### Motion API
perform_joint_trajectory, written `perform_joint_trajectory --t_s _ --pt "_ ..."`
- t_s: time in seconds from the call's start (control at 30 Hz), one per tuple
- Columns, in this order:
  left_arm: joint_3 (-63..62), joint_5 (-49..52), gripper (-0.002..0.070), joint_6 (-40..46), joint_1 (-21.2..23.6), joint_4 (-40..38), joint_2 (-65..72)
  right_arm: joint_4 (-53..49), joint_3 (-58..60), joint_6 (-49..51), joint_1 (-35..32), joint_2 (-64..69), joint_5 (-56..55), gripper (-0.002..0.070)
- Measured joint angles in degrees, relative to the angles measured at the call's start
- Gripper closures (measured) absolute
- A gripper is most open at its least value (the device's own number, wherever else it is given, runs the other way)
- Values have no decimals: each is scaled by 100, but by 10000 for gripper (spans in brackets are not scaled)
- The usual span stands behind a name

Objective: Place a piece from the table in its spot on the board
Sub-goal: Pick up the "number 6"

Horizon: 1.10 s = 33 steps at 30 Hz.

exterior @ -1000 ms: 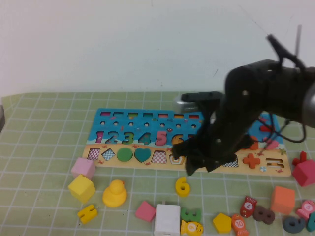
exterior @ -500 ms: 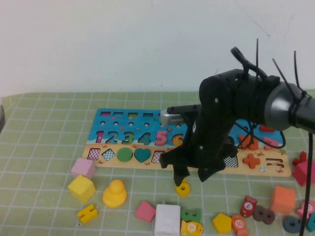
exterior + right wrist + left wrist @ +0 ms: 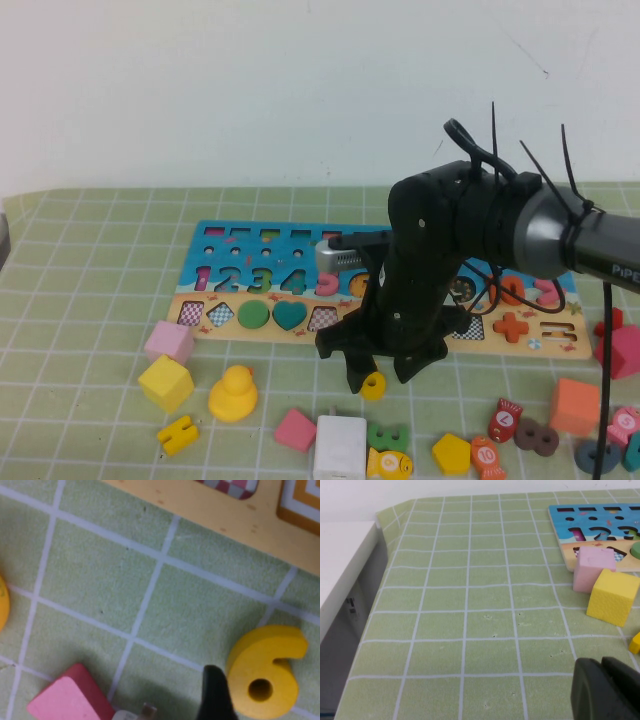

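Resting flat on table (image 3: pixel 90 250) just before board (image 3: pixel 240 240): yellow 6 (image 3: pixel 373 385). Right gripper (image 3: pixel 379 379) lowered over it, fingers spread, straddling piece. Left gripper (image 3: pixel 607 690) raised near table's left edge, shut.

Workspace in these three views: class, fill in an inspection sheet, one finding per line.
Surface: green checked cloth.
Job's things: yellow 6 lies flat on the cloth, in front of the puzzle board.
Clutter: pink cube, yellow cube, yellow duck, white block, loose shapes along the near edge.
Grippers: right gripper open, straddling the 6; left gripper parked shut above the table's left.
Cables: black cables on the right arm.
Surroundings: white wall.
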Motion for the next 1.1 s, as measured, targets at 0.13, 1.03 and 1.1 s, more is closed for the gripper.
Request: perform_joint_trajectory --t_s 0.13,1.03,1.1 --pt "0 0 677 0 0 0 0 0 0 0 0 33 -41 272" --pt "0 0 677 10 0 0 0 -9 -242 -80 57 70 -131 394" --pt "0 0 677 22 0 0 0 -76 -415 -80 57 70 -102 394"
